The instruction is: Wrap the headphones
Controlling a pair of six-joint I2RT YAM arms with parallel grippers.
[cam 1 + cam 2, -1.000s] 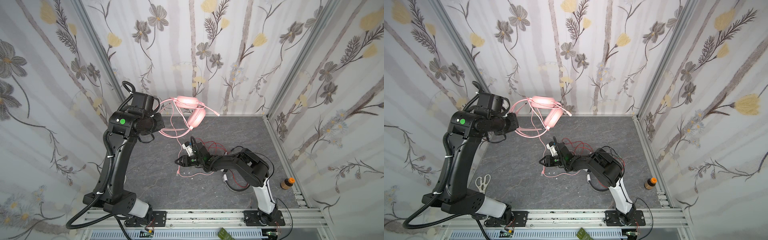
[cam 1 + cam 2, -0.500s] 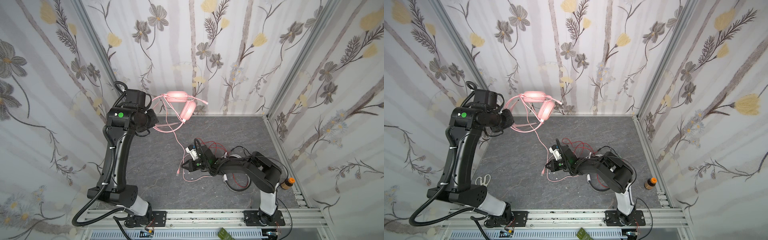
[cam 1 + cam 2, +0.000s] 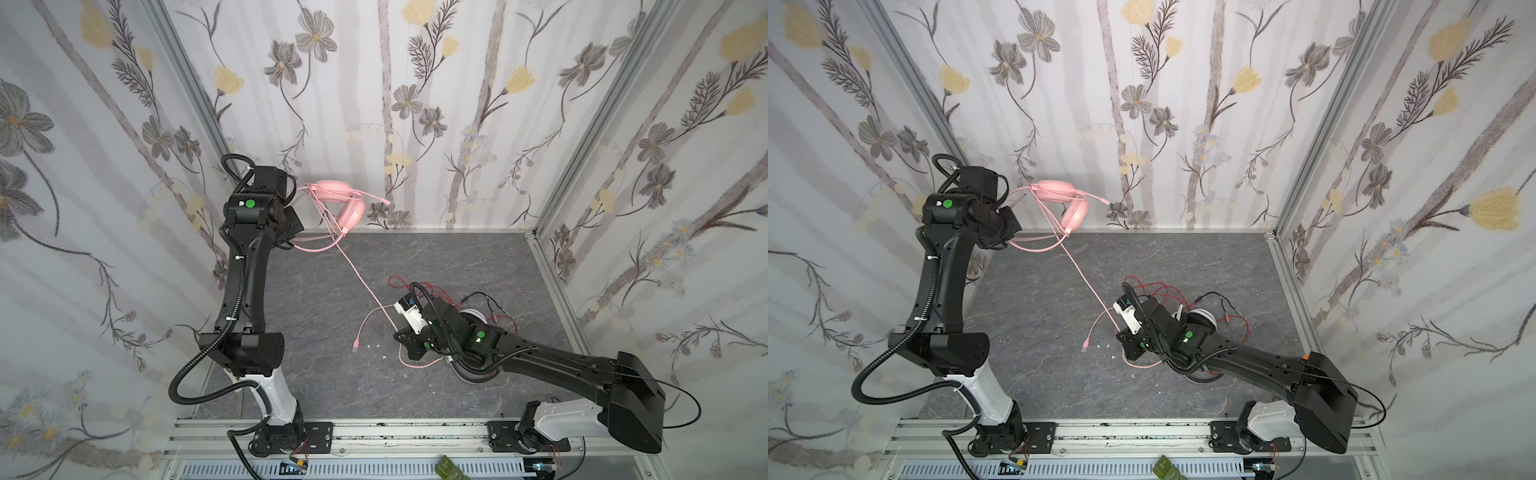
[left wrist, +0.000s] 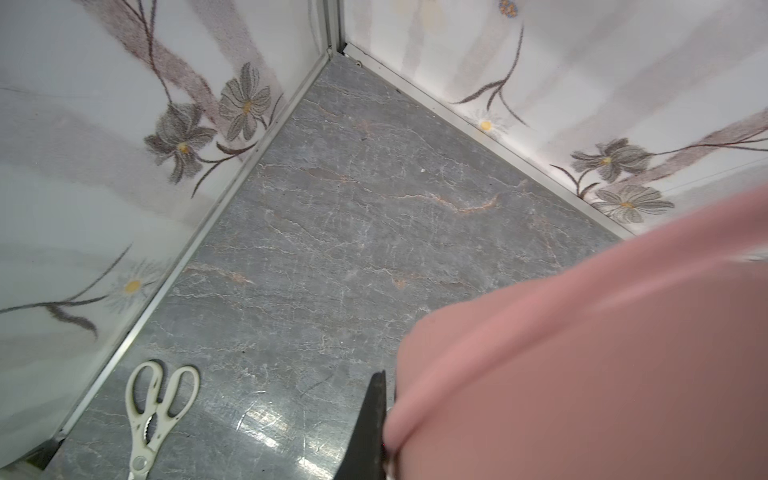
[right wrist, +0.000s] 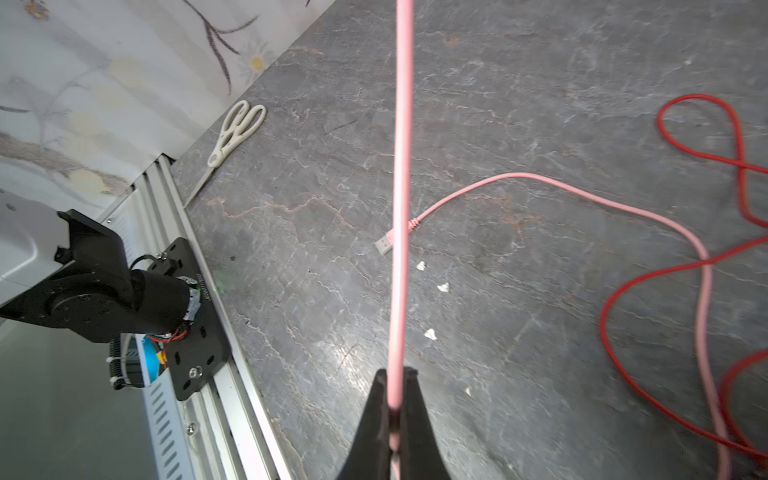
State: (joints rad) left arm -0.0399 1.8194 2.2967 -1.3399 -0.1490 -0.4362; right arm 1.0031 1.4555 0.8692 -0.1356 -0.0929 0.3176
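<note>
The pink headphones [image 3: 332,196] [image 3: 1059,190] hang high at the back left wall, and my left gripper [image 4: 388,386] is shut on them. In the left wrist view they are a pink mass [image 4: 602,374] hiding all but one finger [image 4: 370,424]. Their pink cable [image 3: 357,274] [image 3: 1084,274] runs taut down to my right gripper [image 3: 401,334] [image 5: 395,374], which is shut on it. The cable's plug end [image 3: 355,345] [image 5: 384,245] lies on the table. The white-and-black headphones [image 3: 473,318] [image 3: 1202,318] lie mostly under my right arm, their red cable [image 3: 415,286] [image 5: 706,124] loose around them.
White-handled scissors [image 4: 158,411] [image 5: 235,133] lie by the left wall near the front. Small white scraps [image 3: 374,345] dot the grey table beside the plug. The metal rail [image 3: 374,432] with both arm bases runs along the front edge.
My right gripper has shut on the pink cable, and its arm has risen higher over the table. My left arm has swung the pink headphones toward the back left corner, pulling the cable taut.
</note>
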